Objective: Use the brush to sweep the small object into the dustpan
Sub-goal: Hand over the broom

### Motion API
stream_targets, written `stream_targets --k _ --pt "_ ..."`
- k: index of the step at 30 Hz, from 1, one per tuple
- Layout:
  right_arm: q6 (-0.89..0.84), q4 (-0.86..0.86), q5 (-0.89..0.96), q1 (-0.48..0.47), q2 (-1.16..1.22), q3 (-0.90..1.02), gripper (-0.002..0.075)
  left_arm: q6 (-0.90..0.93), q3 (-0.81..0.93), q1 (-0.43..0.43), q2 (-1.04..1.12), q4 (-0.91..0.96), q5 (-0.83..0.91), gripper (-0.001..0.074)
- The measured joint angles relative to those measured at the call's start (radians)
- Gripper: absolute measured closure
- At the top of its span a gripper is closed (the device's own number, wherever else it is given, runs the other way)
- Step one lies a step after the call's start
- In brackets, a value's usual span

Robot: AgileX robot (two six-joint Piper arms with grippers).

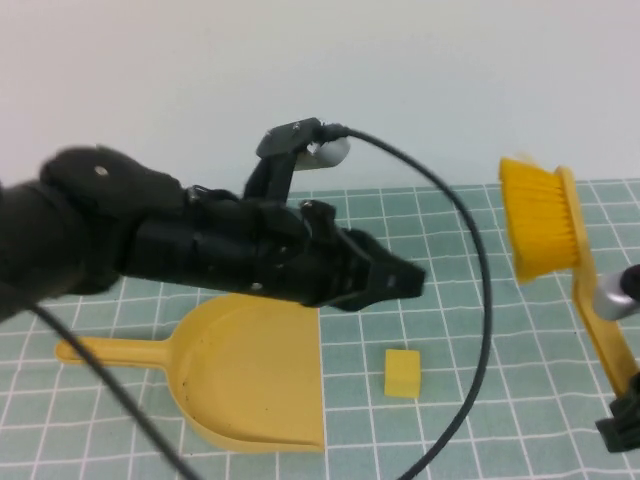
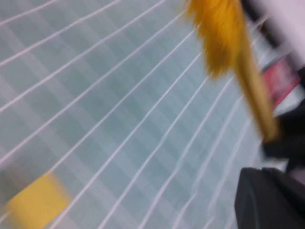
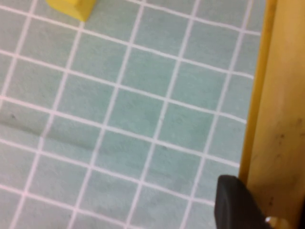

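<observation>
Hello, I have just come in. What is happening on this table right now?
A two-arm robot is preparing to sweep. The right gripper, at the table's right edge, holds the yellow brush by its handle, bristles raised above the checked mat. The small yellow block lies on the mat just right of the yellow dustpan, near its open edge, not yet swept in. The left gripper hangs above the mat just right of the dustpan and holds nothing.

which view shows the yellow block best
The high view: the whole block lies on the mat right of the dustpan mouth. The right wrist view catches only a corner at the edge; the left wrist view shows just a yellow blur, possibly the block.
</observation>
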Motion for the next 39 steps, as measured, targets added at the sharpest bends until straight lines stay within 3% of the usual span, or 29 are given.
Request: stream_targets --k 5,7,12,21,24,32,35,39 --pt "-0.025 -0.010 0.051 0.000 -0.011 0.006 0.0536 0.258 0.056 0.048 0.116 -0.473 0.151 0.0736" --pt "-0.027 -0.010 0.067 0.000 -0.011 0.009 0.0536 0.299 0.073 0.075 0.174 -0.564 0.240 0.0736" --pt "-0.090 0.064 0.081 0.000 -0.018 0.009 0.0536 0.310 0.087 0.098 0.274 -0.564 0.346 0.0736" --pt "-0.207 0.252 0.081 0.002 -0.022 0.009 0.0536 0.269 0.087 0.098 0.317 -0.564 0.365 0.0728" --pt "-0.212 0.262 0.081 0.002 -0.022 0.009 0.0536 0.211 0.087 0.098 0.317 -0.564 0.333 0.0647" --pt "-0.214 0.311 0.081 0.020 -0.020 0.009 0.0536 0.133 0.087 0.098 0.317 -0.564 0.314 0.0150" --pt "-0.214 0.330 0.081 0.024 0.004 0.009 0.0536 0.131 0.087 0.098 0.317 -0.564 0.314 0.0094" --pt "-0.214 0.347 0.081 0.025 0.037 -0.005 0.0536 0.129 0.087 0.098 0.317 -0.564 0.314 0.0077"
